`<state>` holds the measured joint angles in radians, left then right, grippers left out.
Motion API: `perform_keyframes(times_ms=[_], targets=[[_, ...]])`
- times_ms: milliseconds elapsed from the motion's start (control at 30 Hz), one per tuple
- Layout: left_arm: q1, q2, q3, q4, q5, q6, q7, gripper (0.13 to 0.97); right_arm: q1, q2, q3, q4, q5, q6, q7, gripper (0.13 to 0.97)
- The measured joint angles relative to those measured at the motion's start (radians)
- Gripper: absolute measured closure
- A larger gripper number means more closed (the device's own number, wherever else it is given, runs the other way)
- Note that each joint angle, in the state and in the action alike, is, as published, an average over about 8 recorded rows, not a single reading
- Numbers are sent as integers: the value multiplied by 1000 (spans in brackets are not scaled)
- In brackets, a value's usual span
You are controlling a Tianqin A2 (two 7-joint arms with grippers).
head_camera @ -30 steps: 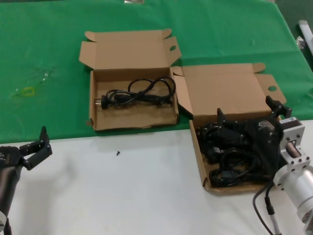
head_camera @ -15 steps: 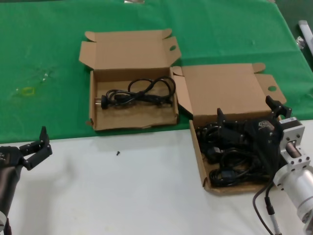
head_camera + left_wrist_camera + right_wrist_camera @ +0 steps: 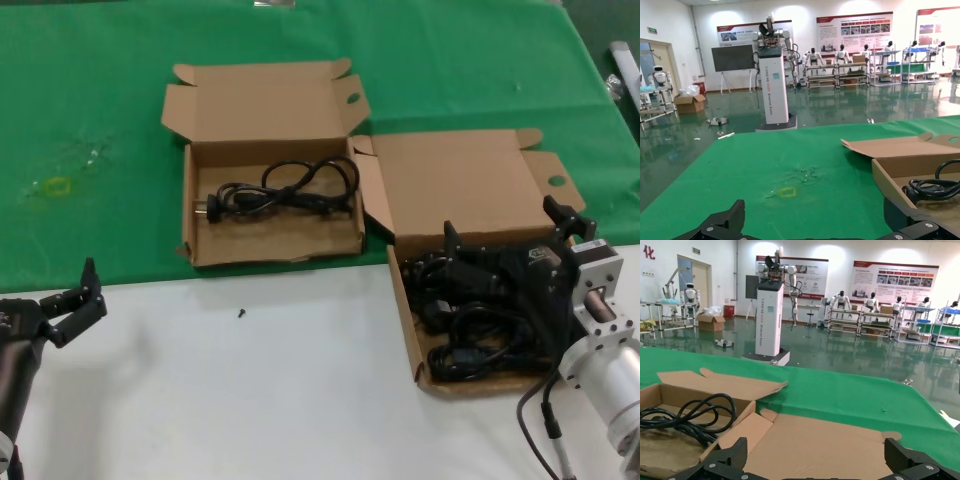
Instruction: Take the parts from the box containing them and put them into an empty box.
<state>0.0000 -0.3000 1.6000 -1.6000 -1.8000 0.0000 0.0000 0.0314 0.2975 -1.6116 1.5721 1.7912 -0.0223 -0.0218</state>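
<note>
Green cloth [image 3: 120, 100] covers the far half of my workspace, with a white tabletop [image 3: 250, 390] nearer me. On the green sits the empty box [image 3: 272, 205], lid folded back, though I see one black power cord [image 3: 285, 190] coiled inside it, so it is not truly empty. To its right, straddling the green and the white, lies the box containing them [image 3: 470, 290], lid open too, its tray piled with black cables [image 3: 470, 340]. My right gripper [image 3: 510, 235] hangs over that pile with its fingers spread wide, holding nothing that I can see. My left gripper [image 3: 72, 300] is parked low at the left over the white surface, fingers parted and empty. A tiny dark speck [image 3: 241, 313] lies on the white in front of the left box.
</note>
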Motion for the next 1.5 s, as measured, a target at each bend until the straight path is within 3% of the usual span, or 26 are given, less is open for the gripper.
perform_keyframes(times_ms=[1500], targets=[[0,0,0,0,0,0,0,132,0,0,0,0,0,0,0,129]])
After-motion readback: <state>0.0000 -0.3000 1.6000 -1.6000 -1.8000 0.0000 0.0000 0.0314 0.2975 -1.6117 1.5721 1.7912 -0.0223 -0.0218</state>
